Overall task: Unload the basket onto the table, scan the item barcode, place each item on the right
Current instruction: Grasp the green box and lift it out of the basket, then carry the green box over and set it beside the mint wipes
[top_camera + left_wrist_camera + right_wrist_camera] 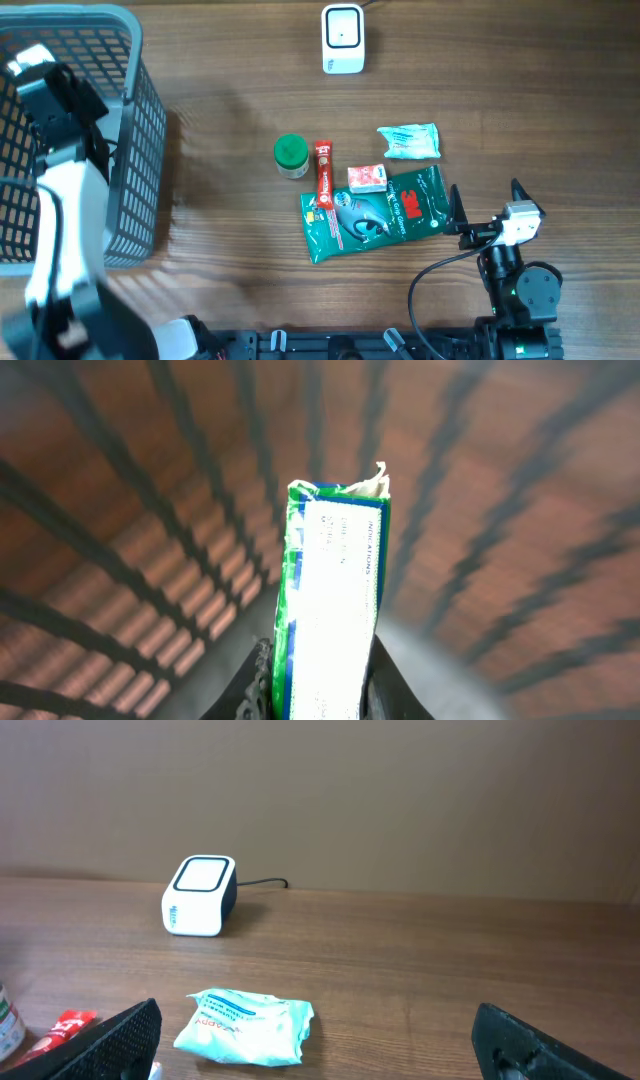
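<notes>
Broadly, the wooden table (230,60) carries everything. At its left end stands the grey wire basket (140,120), and the left arm (60,220) reaches down into it. Inside, the left gripper (320,695) has its 2 fingers pressed against either side of a green-and-white packet (335,600), holding it upright with basket bars all around. The right gripper (325,1040) is at the near right, its 2 fingers spread wide with nothing between them. A large green pouch (375,212) lies mid-table. The white scanner (342,38) sits at the far edge, well apart from it. Smaller still are a pale tissue pack (408,141), a red-and-white box (366,178) touching the pouch's top edge, and a red stick pack (323,168) beside a green-capped jar (290,155).
</notes>
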You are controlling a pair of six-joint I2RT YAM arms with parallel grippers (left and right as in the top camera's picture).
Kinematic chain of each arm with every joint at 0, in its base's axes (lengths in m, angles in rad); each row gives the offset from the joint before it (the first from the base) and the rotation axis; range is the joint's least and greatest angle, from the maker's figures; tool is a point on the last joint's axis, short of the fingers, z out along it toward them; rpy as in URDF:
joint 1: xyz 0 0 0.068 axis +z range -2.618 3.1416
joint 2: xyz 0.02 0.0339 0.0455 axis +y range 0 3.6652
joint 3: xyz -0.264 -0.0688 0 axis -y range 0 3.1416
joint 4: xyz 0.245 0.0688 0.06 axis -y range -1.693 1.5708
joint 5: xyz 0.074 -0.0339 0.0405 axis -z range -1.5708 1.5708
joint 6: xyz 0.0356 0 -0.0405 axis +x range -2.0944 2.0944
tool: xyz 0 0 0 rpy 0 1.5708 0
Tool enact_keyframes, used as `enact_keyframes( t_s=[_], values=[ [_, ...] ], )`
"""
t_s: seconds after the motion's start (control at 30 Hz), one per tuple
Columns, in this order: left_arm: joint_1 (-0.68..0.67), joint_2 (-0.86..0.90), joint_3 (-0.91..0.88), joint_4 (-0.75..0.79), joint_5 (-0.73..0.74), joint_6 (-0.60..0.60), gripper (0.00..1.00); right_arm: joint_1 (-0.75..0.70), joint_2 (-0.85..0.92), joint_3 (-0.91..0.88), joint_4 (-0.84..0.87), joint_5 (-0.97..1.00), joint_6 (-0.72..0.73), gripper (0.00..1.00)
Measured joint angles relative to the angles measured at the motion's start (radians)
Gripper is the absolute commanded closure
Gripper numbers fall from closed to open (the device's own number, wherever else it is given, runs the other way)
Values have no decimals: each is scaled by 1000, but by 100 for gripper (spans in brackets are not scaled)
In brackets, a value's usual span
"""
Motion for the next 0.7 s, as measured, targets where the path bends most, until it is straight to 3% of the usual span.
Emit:
enact_keyframes(
  t_s=[0.17,0.33,0.5,0.7],
  values=[
    [-116,-391,2,-121,10,-82,80,0,0,0,0,0,0,0],
    [-375,-584,12,-345,264,-244,83,0,0,0,1,0,0,0],
    [-700,-437,14,-535,370,-338,84,0,0,0,0,0,0,0],
    [-993,-17,12,-498,394,-401,85,0,0,0,0,0,0,0]
  ],
)
